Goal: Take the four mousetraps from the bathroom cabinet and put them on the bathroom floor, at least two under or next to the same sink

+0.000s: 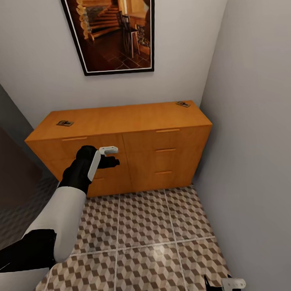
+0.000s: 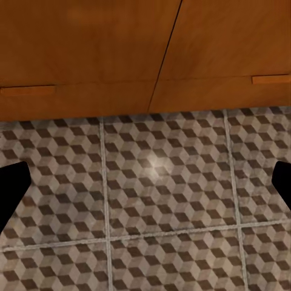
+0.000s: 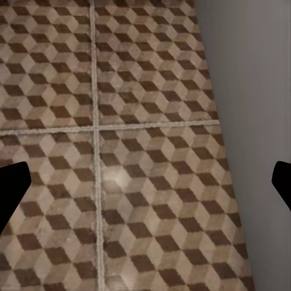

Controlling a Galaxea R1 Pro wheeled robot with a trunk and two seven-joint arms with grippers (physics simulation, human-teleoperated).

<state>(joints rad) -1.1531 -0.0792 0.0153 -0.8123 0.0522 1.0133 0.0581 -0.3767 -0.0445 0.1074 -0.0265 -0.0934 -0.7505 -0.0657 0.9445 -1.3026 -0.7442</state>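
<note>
We see two mousetraps on the cabinet [image 1: 118, 121] top: one mousetrap [image 1: 65, 123] at its left end, another mousetrap [image 1: 182, 104] far right; our left gripper [image 1: 114, 158] hangs open and empty before the drawers; reaching for such small flat plates risks nudging one off the edge; right gripper [image 1: 221, 285] open over the bathroom floor [image 1: 146, 248].

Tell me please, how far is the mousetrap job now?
No trap shows on the bathroom floor. Two mousetraps lie on the cabinet top. The left gripper is raised before the drawers, open and empty. Picking and placing remain.
</note>
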